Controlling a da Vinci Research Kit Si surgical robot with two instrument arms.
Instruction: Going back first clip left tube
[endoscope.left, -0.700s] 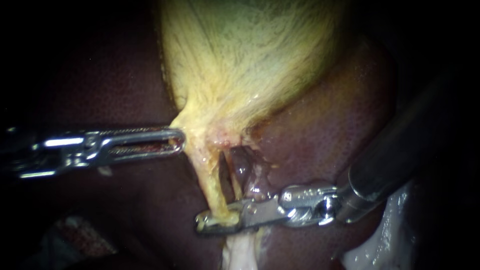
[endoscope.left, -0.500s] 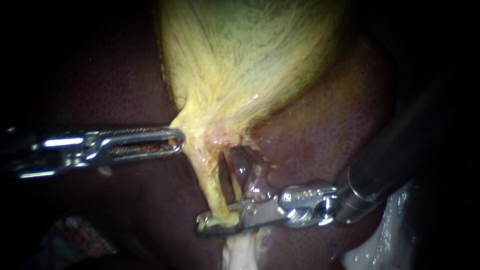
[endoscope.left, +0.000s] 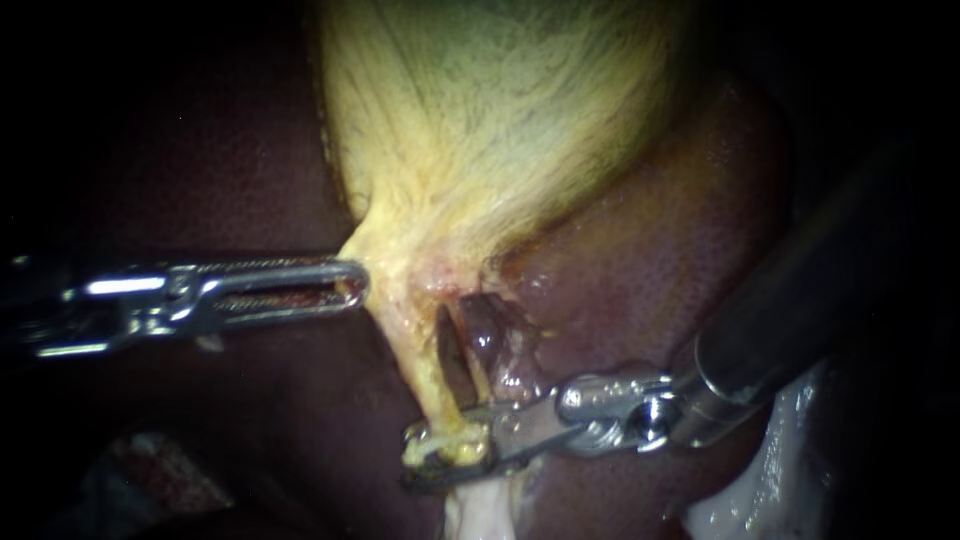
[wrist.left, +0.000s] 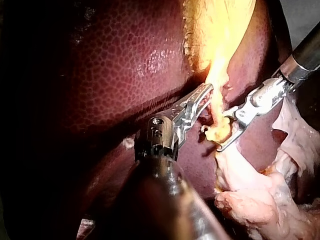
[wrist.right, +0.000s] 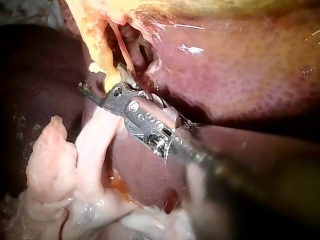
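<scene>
As the left tube (endoscope.left: 422, 360) hangs below the gallbladder (endoscope.left: 480, 130), your right tool's jaws stand open around its lower end, and your left tool (endoscope.left: 352, 282) pinches the gallbladder's edge. The left wrist view shows both tools' jaws near together; the right wrist view shows the liver (wrist.right: 240, 65) behind the tube.

the 2 instruments are bare metal: the left instrument (endoscope.left: 352, 284) is polished steel throwing bright glints, and the right instrument (endoscope.left: 442, 455) has the same silvery tip on a smooth dark shaft with a duller sheen. the liver (endoscope.left: 650, 260) is wet and glossy with a fine pebbly grain. the gallbladder (endoscope.left: 480, 120) looks more matt, covered in fibrous, hairy-looking strands. the left tube (endoscope.left: 422, 370) is slick and stringy. the pale tissue (wrist.left: 250, 200) under it looks soft, lumpy and wet.
</scene>
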